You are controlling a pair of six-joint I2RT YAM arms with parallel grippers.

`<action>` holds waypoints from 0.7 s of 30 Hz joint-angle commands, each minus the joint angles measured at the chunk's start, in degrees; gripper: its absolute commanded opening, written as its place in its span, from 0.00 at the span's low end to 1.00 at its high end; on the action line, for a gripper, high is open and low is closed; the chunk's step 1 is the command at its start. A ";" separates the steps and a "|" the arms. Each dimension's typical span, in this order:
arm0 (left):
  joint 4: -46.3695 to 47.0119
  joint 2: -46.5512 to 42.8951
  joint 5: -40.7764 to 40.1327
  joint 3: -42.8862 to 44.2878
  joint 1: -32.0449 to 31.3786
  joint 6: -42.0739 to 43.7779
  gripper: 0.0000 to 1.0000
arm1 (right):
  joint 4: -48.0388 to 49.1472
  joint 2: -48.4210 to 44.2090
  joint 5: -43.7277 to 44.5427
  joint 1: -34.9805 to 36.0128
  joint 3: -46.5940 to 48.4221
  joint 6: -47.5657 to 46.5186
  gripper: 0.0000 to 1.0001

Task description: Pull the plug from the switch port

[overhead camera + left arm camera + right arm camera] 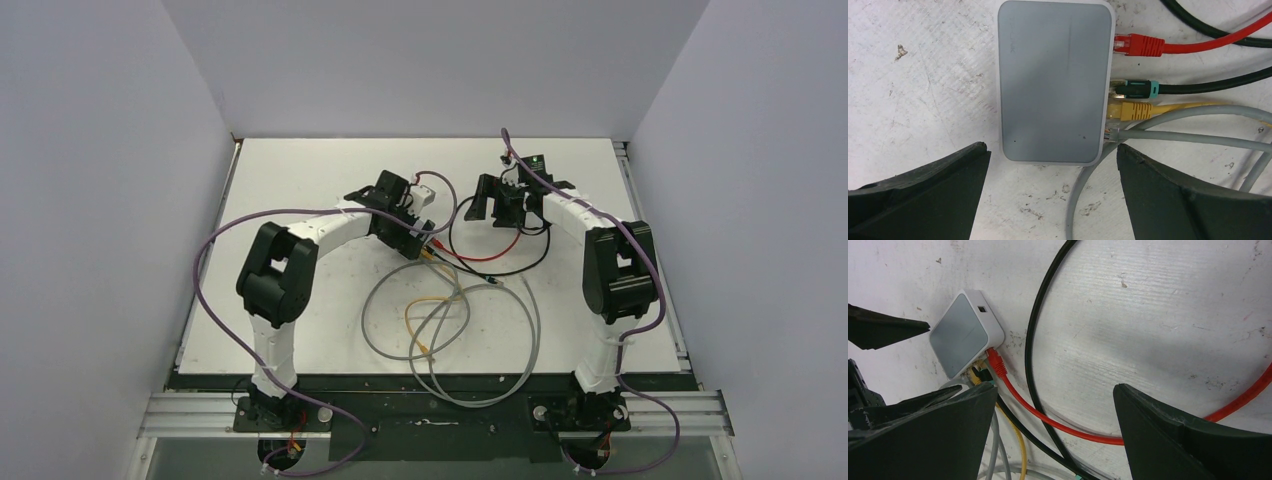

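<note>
Left wrist view gives us the left gripper (1051, 149) spread wide and empty, flanking the near end of the switch (1055, 80), which lies flat on the white table (923, 90). Along its right edge sit the red plug (1140, 45), black plug (1135, 89), yellow plug (1130, 110) and grey plug (1113, 132). Our right gripper (1054, 389) gapes wide, holding nothing.
</note>
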 commanded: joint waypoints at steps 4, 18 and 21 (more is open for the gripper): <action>0.65 1.32 1.02 1.93 0.01 3.63 1.00 | 0.95 0.88 -1.23 0.09 2.21 -0.72 0.90; -1.66 5.65 0.38 6.62 -0.25 5.66 0.81 | 1.27 1.29 -2.40 0.15 2.58 -0.13 0.90; -1.95 5.18 -0.58 5.95 -0.42 6.37 0.78 | 1.24 1.47 -2.91 0.19 2.94 -0.02 0.90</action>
